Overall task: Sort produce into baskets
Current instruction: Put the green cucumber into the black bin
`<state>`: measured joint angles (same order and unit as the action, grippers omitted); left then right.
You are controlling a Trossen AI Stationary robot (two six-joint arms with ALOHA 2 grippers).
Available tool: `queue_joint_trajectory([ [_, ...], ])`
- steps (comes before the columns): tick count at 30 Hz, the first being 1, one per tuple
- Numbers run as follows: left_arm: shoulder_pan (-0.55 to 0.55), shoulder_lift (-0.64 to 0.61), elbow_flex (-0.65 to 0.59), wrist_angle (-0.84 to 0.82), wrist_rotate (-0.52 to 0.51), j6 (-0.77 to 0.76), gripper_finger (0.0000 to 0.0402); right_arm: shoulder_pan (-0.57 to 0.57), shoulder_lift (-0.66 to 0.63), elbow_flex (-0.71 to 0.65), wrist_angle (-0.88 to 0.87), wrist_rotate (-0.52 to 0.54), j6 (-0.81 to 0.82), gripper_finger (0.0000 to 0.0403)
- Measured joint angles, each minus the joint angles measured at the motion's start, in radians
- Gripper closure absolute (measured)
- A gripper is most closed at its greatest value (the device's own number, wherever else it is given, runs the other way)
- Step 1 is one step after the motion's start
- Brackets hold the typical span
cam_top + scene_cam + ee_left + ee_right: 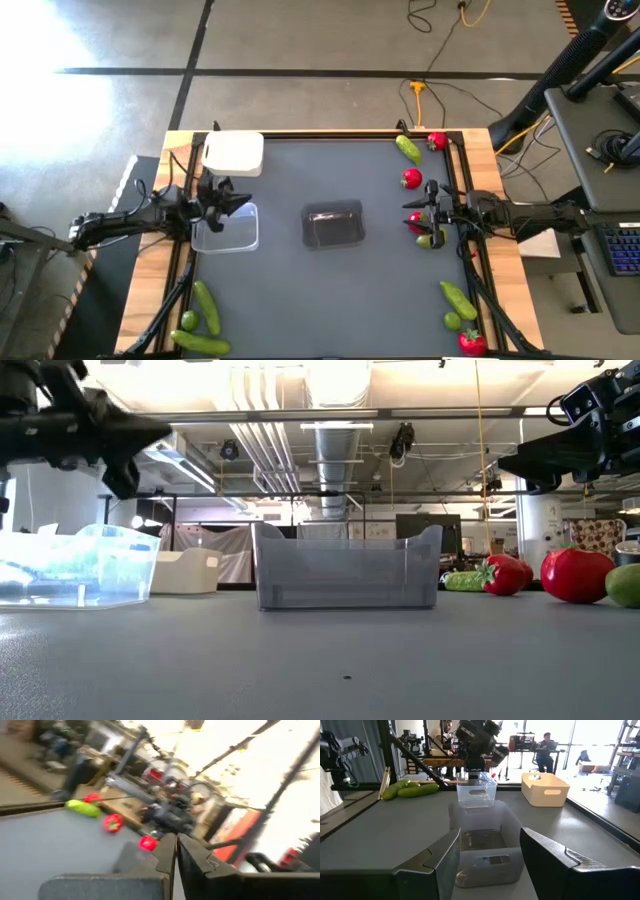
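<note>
Left gripper (243, 201) hangs above the clear basket (226, 228) at 9 o'clock on the surface (300, 290), jaws together, nothing in them. Right gripper (411, 211) at 3 o'clock, jaws slightly apart, empty, beside a red fruit (412, 179) and a lime (427, 240). Grey basket (333, 225) centre, white basket (234, 154) at 11. Cucumbers (207, 305) at 7 and 5.

daylight glared white on the floor (40, 40) beyond the table's far-left corner, the left wrist view was motion-blurred, and ceiling lamps (300, 380) shone evenly.
</note>
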<state>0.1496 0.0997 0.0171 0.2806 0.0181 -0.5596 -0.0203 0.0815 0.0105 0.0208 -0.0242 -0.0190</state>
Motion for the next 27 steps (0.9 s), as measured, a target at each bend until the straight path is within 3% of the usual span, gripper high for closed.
queue_joint_trajectory([
  [12,-0.052,0.237,0.004,0.536,0.024,-0.049,0.0400,0.000,0.000,0.000,0.002,-0.001,0.000,0.0207],
  [17,-0.090,0.341,0.004,0.597,0.019,-0.100,0.0400,0.000,0.000,0.000,0.003,-0.001,0.000,0.0207],
  [24,-0.089,0.400,0.022,0.598,-0.105,-0.110,0.0400,0.000,0.000,0.000,0.005,-0.001,0.000,0.0207],
  [27,-0.089,0.417,0.071,0.599,-0.114,-0.116,0.0400,0.000,0.000,0.000,0.005,-0.001,0.000,0.0207],
])
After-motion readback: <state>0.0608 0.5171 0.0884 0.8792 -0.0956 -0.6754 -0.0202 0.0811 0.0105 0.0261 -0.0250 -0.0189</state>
